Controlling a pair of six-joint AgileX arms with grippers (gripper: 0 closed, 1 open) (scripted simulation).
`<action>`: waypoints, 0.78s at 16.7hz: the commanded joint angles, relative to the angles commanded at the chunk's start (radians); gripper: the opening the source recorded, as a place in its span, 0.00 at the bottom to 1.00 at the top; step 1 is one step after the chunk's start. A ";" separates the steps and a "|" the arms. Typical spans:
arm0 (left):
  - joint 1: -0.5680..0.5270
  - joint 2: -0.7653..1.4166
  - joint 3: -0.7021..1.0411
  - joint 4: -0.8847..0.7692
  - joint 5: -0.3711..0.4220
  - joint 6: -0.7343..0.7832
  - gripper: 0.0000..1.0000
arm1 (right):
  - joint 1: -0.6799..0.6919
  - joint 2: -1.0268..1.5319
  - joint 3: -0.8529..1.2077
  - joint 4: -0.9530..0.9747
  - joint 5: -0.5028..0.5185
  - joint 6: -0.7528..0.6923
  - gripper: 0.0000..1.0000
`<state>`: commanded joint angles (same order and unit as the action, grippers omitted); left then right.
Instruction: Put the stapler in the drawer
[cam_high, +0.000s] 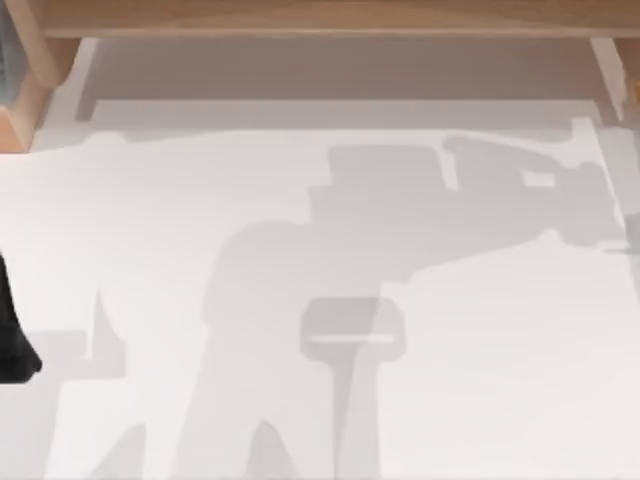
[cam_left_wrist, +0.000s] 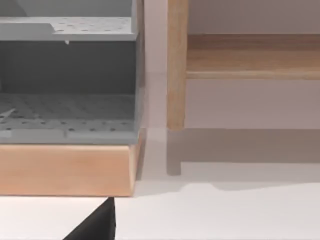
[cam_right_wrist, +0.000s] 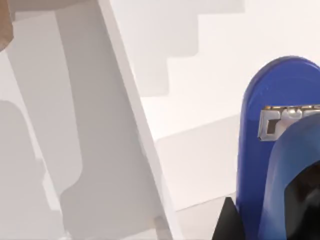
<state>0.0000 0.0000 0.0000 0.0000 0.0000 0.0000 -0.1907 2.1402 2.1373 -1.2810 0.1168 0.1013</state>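
The stapler (cam_right_wrist: 280, 130) is a bright blue bar with a metal plate, seen close up in the right wrist view above the white drawer. My right gripper (cam_right_wrist: 270, 222) is shut on it, with black fingers (cam_right_wrist: 227, 222) on either side of its blue body. The drawer (cam_left_wrist: 67, 120) is white and open under the stapler, and a grey perforated tray unit with a wooden base faces the left wrist camera. A black fingertip (cam_left_wrist: 95, 227) of my left gripper pokes toward it. Part of my left arm (cam_high: 15, 340) sits at the table's left edge in the top view.
A wooden frame (cam_high: 320, 18) runs along the back of the table, and its post (cam_left_wrist: 176, 65) stands beside the grey tray unit. Arm shadows fall across the white table (cam_high: 480, 400). The white rim of the open drawer crosses the right wrist view.
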 joint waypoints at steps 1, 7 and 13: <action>0.000 0.000 0.000 0.000 0.000 0.000 1.00 | -0.040 0.047 0.055 -0.009 -0.007 -0.066 0.00; 0.000 0.000 0.000 0.000 0.000 0.000 1.00 | -0.173 0.355 0.295 -0.080 -0.073 -0.368 0.00; 0.000 0.000 0.000 0.000 0.000 0.000 1.00 | -0.181 0.476 0.342 -0.147 -0.099 -0.439 0.00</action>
<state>0.0000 0.0000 0.0000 0.0000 0.0000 0.0000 -0.3717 2.6162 2.4795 -1.4285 0.0175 -0.3382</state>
